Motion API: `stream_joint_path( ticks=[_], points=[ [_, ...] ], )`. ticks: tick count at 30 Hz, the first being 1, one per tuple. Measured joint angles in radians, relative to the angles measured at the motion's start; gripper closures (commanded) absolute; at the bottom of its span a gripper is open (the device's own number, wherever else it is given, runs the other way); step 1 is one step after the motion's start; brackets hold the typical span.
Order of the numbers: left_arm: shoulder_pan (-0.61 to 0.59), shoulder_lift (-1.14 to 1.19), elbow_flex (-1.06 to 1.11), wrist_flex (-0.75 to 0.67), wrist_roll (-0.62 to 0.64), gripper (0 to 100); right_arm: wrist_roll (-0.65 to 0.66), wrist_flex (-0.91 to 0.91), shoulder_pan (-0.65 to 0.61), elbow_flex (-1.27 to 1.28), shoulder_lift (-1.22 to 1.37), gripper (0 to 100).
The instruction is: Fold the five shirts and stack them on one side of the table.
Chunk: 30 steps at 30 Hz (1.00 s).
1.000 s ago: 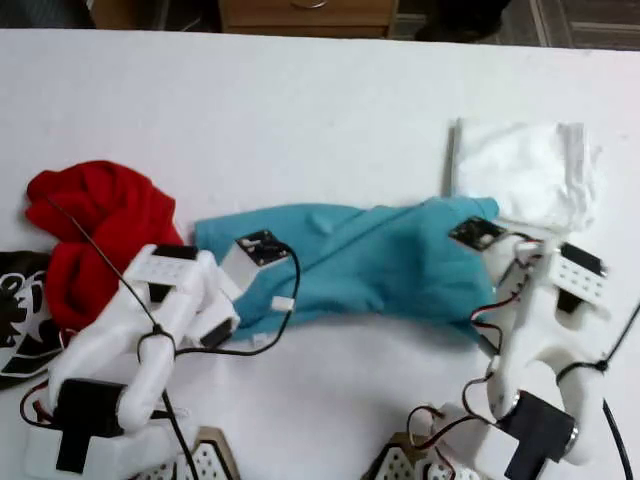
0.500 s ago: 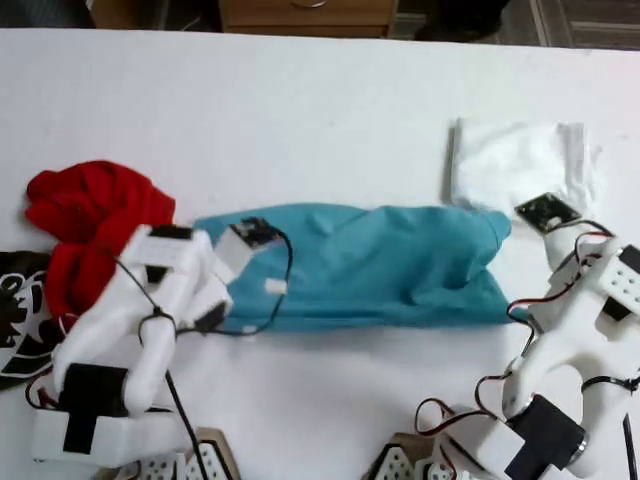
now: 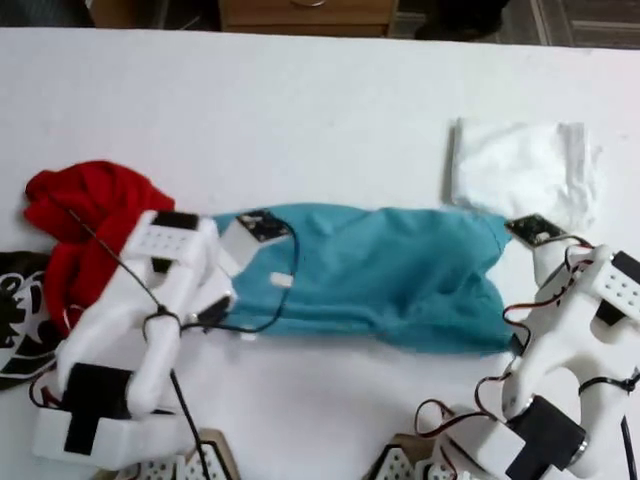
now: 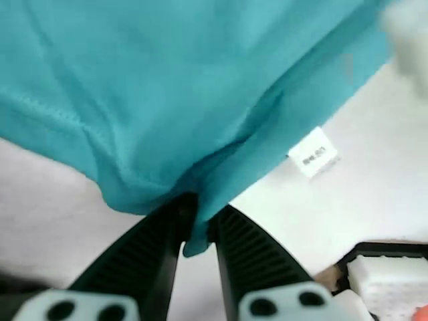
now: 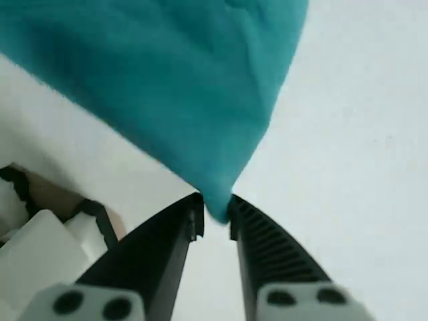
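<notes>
A teal shirt (image 3: pixel 380 270) lies stretched sideways across the middle of the white desk (image 3: pixel 300 110), spanning the space between the two arms. It is folded into a long band, with soft creases running along its length.

The left arm (image 3: pixel 140 320) stands at the near left of the desk, with its wrist over the left end of the teal shirt. In the left wrist view, the left claw (image 4: pixel 197 224) is clamped on a bunched fold at the shirt's edge, and the black ribbed fingers (image 4: pixel 157 247) press the cloth between them. A small white label (image 4: pixel 313 154) sticks out from the shirt's edge near that grip.

The right arm (image 3: pixel 575 320) stands at the near right, with its wrist beside the right end of the shirt. In the right wrist view, the right claw (image 5: pixel 215 214) is closed on a pointed corner of the teal shirt, with only the tip of the cloth caught between the fingers (image 5: pixel 257 234).

A white shirt (image 3: pixel 520 170), folded into a rough square, rests on the far right part of the desk, and its near edge touches the right end of the teal shirt. A crumpled red shirt (image 3: pixel 85 215) sits at the left, partly behind the left arm. A black shirt (image 3: pixel 18 320) with a white print lies at the left edge, just beside the red one. Wooden furniture (image 3: pixel 305 15) stands beyond the far edge of the desk.
</notes>
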Motion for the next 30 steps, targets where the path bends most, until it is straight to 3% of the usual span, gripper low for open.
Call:
stream_joint_path(
  ticks=[6,10,18,30],
  points=[
    [0.087,0.0,0.0,0.0,0.063,98,0.032,0.103,0.002,0.0,-0.074,82.4],
    [0.103,0.0,0.0,0.0,0.069,98,-0.091,0.092,-0.035,0.015,-0.104,82.2],
    [0.101,0.0,0.0,0.0,0.069,98,-0.35,-0.104,-0.264,0.094,-0.02,82.2],
    [0.1,0.0,0.0,0.0,0.069,98,-0.33,-0.141,-0.187,0.101,0.015,75.9]
  ],
)
